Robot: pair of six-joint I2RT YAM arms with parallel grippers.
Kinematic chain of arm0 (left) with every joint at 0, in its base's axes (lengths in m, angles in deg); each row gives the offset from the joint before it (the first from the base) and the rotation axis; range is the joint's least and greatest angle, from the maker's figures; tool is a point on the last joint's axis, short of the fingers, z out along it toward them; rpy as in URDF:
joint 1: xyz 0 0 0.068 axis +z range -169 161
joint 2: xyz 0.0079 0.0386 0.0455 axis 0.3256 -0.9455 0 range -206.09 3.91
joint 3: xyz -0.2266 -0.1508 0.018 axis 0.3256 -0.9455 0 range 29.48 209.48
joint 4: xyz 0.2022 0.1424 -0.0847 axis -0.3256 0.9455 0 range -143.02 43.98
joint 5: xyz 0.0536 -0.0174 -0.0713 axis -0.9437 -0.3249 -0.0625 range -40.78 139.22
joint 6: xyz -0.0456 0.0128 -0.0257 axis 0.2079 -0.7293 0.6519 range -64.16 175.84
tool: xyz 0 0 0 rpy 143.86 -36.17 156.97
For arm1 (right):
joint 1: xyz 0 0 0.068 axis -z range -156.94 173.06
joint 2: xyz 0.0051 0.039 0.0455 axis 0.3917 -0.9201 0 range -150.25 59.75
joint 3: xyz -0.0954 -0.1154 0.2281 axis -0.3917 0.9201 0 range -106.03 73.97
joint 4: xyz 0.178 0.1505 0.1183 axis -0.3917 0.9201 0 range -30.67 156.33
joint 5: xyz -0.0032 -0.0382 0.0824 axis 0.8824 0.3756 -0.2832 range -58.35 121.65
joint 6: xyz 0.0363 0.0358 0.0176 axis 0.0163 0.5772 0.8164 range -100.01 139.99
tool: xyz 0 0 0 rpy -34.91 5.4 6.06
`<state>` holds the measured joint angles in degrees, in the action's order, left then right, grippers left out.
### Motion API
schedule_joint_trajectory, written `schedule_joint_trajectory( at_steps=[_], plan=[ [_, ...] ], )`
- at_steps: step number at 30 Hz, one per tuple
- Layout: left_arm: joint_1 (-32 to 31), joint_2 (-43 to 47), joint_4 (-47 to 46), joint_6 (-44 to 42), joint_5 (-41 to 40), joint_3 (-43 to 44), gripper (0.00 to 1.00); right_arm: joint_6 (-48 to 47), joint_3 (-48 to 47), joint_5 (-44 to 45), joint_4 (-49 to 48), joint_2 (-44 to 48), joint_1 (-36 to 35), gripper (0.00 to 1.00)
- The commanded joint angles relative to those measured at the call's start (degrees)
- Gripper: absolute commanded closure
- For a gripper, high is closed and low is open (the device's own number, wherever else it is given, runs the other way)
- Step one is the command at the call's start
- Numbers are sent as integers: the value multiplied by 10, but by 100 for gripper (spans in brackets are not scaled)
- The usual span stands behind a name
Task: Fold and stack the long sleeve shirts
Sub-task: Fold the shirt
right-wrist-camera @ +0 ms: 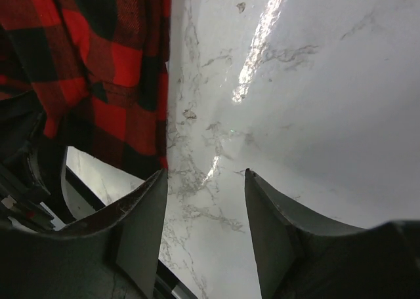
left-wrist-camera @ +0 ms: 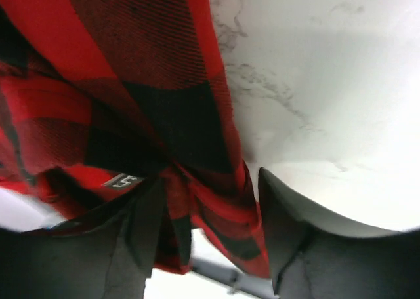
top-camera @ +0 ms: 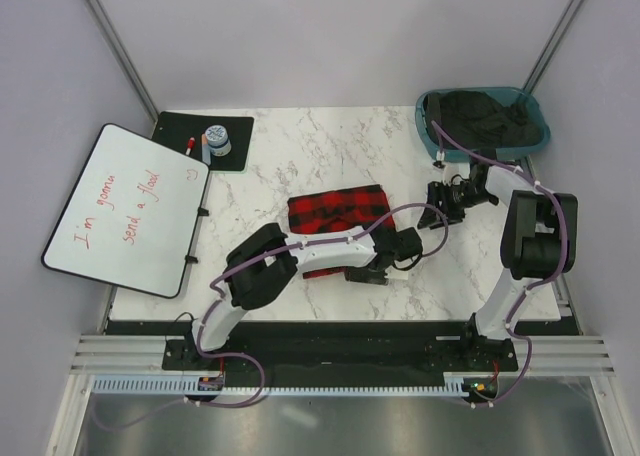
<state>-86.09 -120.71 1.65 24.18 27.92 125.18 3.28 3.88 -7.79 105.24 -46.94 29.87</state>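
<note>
A folded red-and-black buffalo-check flannel shirt [top-camera: 335, 208] is being supported near the middle of the white marble-patterned table [top-camera: 300, 141]. Its side facing the near edge is between the left pincer's open jaws. The right pincer [right-wrist-camera: 205, 214] is being held open and empty, just beside the shirt, toward the right edge.

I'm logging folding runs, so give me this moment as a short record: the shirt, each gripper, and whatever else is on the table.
shirt: red-and-black check, folded, lying mid-table
left gripper: straddles the shirt's edge, fabric between the jaws; not gripping
right gripper: open, over bare marble beside the shirt
bin: teal, far right corner, dark clothes inside
whiteboard: at the table's left edge, red handwriting
</note>
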Motion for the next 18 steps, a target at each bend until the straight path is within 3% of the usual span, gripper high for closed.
schedule_joint_trajectory(
  at_steps=[1, 2, 4, 7, 12, 18],
  plan=[
    [10, 66, 45, 115, 128, 55, 30, 0, 25, -37, -6, 44, 0, 42],
    [10, 83, 44, 132, 149, 66, 28, 6, 30, -43, -8, 47, -1, 42],
    [12, 138, 45, 145, 199, 84, 16, 17, 48, -56, -7, 55, -4, 42],
    [46, 206, 35, 161, 263, 54, 14, 20, 78, -53, -24, 70, -26, 42],
    [211, 268, -42, 161, 338, -66, 8, 53, 105, -21, -81, 62, -94, 43],
    [350, 275, -76, 187, 406, -118, 29, 71, 39, 50, -133, -36, -159, 52]
  ],
)
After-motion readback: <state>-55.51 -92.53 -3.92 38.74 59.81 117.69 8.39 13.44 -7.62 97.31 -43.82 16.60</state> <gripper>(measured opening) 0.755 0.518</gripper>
